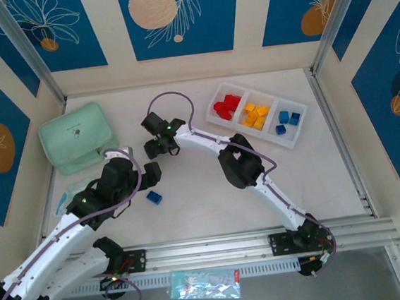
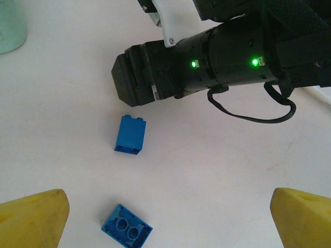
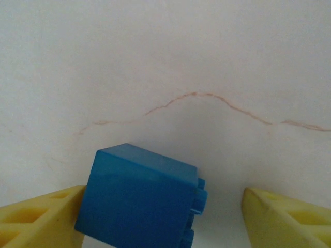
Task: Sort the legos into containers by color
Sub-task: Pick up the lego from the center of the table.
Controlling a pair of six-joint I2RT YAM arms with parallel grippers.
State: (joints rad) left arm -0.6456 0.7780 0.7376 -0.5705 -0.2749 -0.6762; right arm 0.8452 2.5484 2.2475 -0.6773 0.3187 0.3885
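Right gripper [image 3: 164,189], yellow fingers spread wide and gripping nothing, straddles a small blue plastic studded brick [image 3: 137,201] on the white table [image 3: 207,62]. In the wrist view the brick sits at 7 o'clock, against that finger and apart from the other, studs facing 3 o'clock. From above, the long white three-compartment tray [image 1: 292,135] lies at 2 o'clock.

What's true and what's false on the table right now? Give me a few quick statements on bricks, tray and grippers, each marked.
1. The tray holds red, yellow and blue bricks in separate compartments. True.
2. Every blue brick is in the tray. False: a loose blue brick lies on the table.
3. The left gripper is open, gripping nothing. True.
4. The right gripper is shut on a red brick. False: it is open, with a blue brick against one finger.
5. The mint green case sits right of the tray. False: it lies far left.
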